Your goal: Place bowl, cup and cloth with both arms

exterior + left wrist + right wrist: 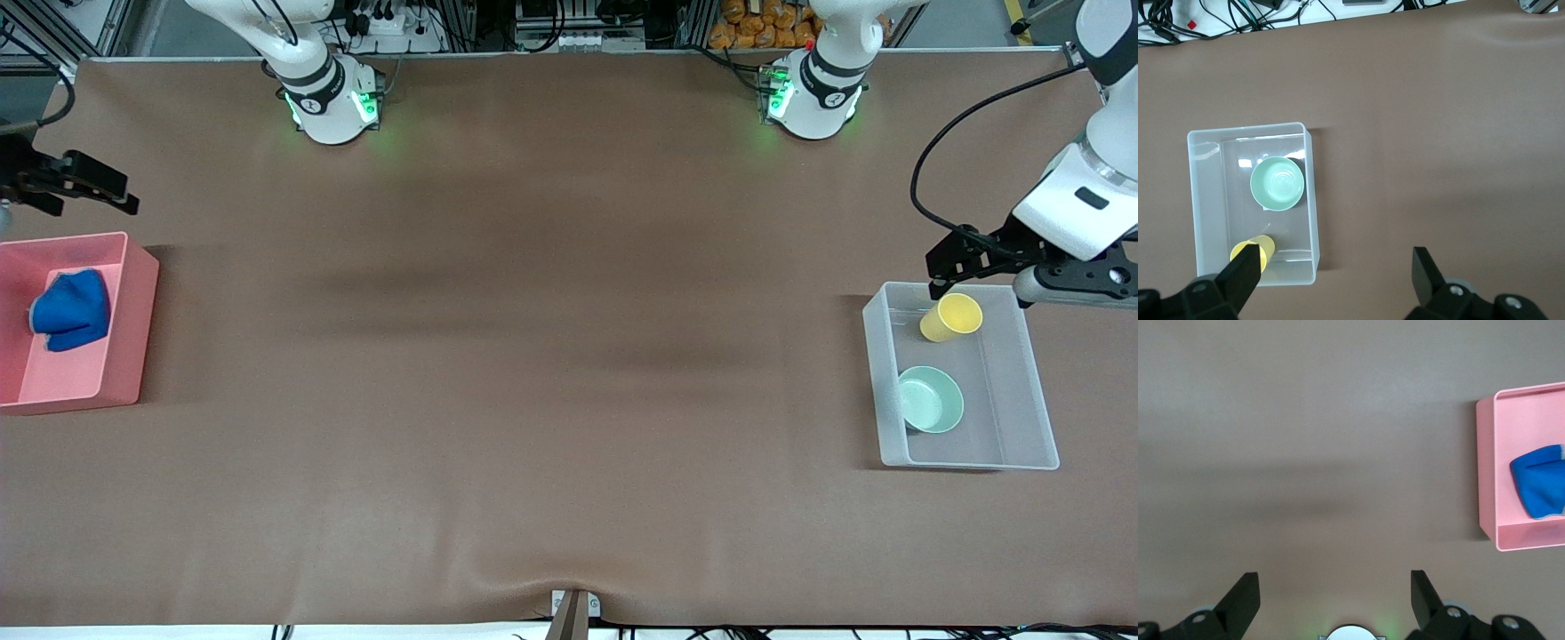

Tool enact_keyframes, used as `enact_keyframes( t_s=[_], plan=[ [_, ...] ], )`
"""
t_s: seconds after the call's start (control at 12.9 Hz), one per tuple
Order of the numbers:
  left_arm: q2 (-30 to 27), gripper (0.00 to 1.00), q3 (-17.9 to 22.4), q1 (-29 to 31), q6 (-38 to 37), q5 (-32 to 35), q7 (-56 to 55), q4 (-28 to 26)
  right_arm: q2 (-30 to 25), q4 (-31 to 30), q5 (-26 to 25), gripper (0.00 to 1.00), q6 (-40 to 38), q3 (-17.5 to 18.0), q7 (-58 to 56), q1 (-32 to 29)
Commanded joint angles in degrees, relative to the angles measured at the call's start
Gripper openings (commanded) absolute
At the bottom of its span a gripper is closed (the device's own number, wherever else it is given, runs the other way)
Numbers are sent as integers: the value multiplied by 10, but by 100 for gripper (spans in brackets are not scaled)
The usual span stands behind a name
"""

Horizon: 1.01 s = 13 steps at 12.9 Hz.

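Observation:
The mint-green bowl (930,399) sits in a clear plastic bin (876,382) at the left arm's end of the table. The yellow cup (951,317) lies tilted in the same bin, farther from the front camera than the bowl. My left gripper (949,262) is open and empty, up over the bin's edge beside the cup. The left wrist view shows the bowl (1277,182), the cup (1253,252) and the gripper (1335,267). The blue cloth (71,309) lies bunched in a pink bin (133,338). My right gripper (89,191) is open and empty, over the table beside the pink bin.
The brown table cover spreads between the two bins. The arm bases (333,107) (813,98) stand along the table's edge farthest from the front camera. The right wrist view shows the pink bin (1486,473), the cloth (1538,487) and the open gripper (1331,587).

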Motion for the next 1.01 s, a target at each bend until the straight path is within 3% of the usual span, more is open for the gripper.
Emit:
enact_keyframes(
  t_s=[0.0, 0.15, 0.54, 0.93],
  plan=[
    [-18, 100, 92, -70, -32, -26, -2, -7, -1, 14, -12, 100, -4, -30, -16, 27],
    [-25, 100, 125, -102, -42, -27, 0, -10, -1, 14, -12, 100, -3, -30, -18, 27],
    [-80, 100, 126, -107, -54, -27, -8, -62, 2, 13, -13, 100, 7, -28, -18, 26],
    [-85, 100, 131, -109, -85, -25, 0, -52, 3, 12, -14, 100, 7, -29, -18, 25]
  ],
)
